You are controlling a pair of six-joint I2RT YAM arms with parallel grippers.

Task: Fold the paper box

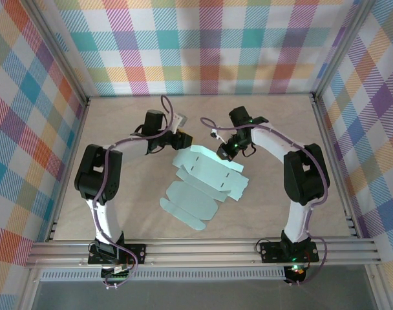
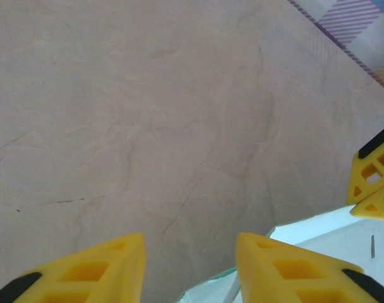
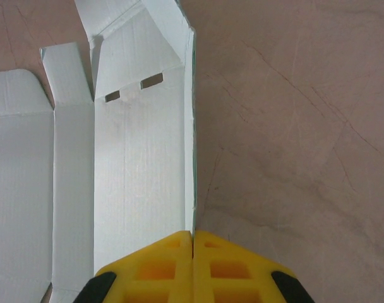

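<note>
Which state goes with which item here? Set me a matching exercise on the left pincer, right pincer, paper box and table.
Column one:
1 left pincer
2 right pincer
3 paper box
4 table

Column two:
A pale mint, partly unfolded
B fingers apart
C beige, marbled
D closed on a card edge

Pairs: 1-B, 2-D, 3-A, 4-C

Beige marble-look tabletop (image 1: 248,219), faint dark veins; multicolour plaid walls (image 1: 209,45) on three sides; aluminium rails (image 1: 203,248) along near edge; even light
</note>
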